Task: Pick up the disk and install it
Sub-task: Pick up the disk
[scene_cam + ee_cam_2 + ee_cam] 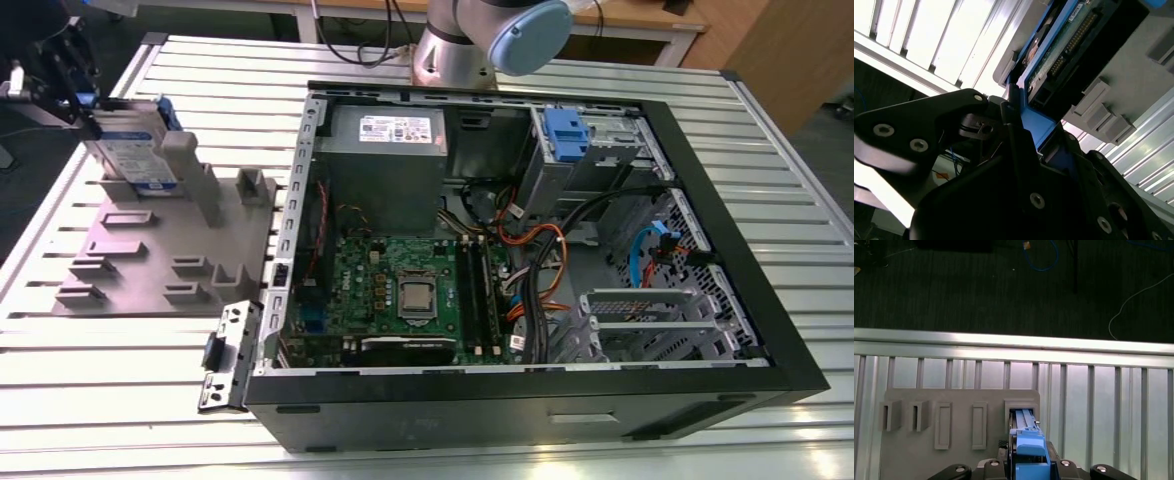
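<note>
Tool [83, 112] clamped narrow on the top edge of the disk [134, 150], gripping its blue carrier. In the first wrist view the carrier [1029, 450] sits between the tool's fingers. Disk stands upright on edge at the far-left slot of the grey holder [147, 250]; can't tell if it's lifted clear. Holder lies on the slatted tabletop [80, 400], left of the open computer case [787, 330].

Tabletop [107, 375]: ribbed bare alu, satin sheen. Disk [123, 140]: white paper label [138, 163], smooth blue plastic carrier [1029, 452]. Claw [1029, 135]: matt black metal, bright screws [1037, 200]. Holder block [147, 250]: matt grey plastic. PC case [534, 395]: black painted metal.
</note>
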You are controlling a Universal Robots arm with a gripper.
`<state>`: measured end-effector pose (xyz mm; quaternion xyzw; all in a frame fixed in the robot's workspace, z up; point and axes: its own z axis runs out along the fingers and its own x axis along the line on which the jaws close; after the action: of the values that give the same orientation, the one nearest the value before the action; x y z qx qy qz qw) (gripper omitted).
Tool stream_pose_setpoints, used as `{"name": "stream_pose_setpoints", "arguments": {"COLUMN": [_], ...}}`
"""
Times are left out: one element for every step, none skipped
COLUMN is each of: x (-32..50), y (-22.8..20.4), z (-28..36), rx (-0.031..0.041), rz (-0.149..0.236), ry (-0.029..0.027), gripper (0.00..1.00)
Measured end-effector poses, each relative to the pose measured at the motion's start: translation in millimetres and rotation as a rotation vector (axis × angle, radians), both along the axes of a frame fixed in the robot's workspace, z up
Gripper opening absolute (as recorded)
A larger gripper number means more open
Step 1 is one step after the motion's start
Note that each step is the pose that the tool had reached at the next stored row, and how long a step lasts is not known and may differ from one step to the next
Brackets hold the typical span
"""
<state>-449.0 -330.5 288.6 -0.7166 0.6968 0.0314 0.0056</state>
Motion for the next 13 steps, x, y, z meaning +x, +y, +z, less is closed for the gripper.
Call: {"name": "stream_pose_setpoints", "arguments": {"x": [0.0,0.0,0.0,0.0,0.0,0.0,0.0,0.0,0.0,0.0,0.0,0.0,0.0], "y": [0.0,0.0,0.0,0.0,0.0,0.0,0.0,0.0,0.0,0.0,0.0,0.0,0.0], "z": [0.8,1.5,2.3,3.0,3.7,4.3,4.3,4.3,4.5,4.5,4.5,4.5,4.8], "rx": [-0.0001,0.0000,-0.0001,-0.0001,-0.0002,-0.0001,0.0000,0.0000,-0.0001,-0.0002,-0.0001,-0.0001,-0.0002], "rz": [0.000,0.000,0.000,0.000,0.000,0.000,0.000,0.000,0.000,0.000,0.000,0.000,0.000], "ry": [0.0002,0.0000,0.0001,0.0002,0.0002,0.0002,-0.0001,-0.0001,0.0002,0.0002,0.0001,0.0002,0.0003], "gripper": [0.37,0.37,0.37,0.37,0.37,0.37,0.37,0.37,0.37,0.37,0.37,0.37,0.37]}}
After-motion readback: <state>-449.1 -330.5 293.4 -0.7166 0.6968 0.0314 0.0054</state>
